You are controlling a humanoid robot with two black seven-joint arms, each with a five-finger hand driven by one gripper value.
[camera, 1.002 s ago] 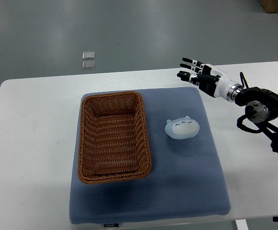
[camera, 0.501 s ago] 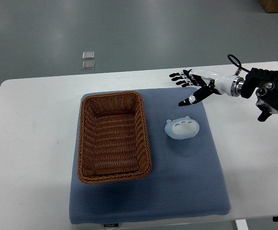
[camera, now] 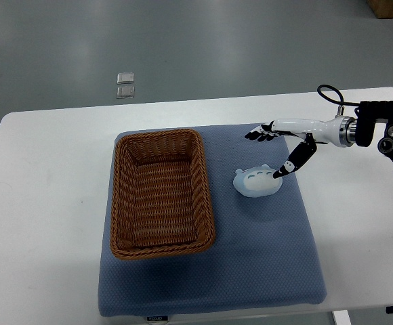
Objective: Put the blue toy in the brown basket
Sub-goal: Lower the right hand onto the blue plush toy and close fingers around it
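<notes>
1 right robot hand (camera: pixel 278 145) spread open, thumb seemingly touching blue toy (camera: pixel 256 181), brown basket (camera: pixel 160 193) beside

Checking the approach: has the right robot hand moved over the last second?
Yes. The right robot hand has come down and toward the near side from beyond the blue mat's far edge; its thumb now reaches the light blue rounded toy, fingers open.
</notes>
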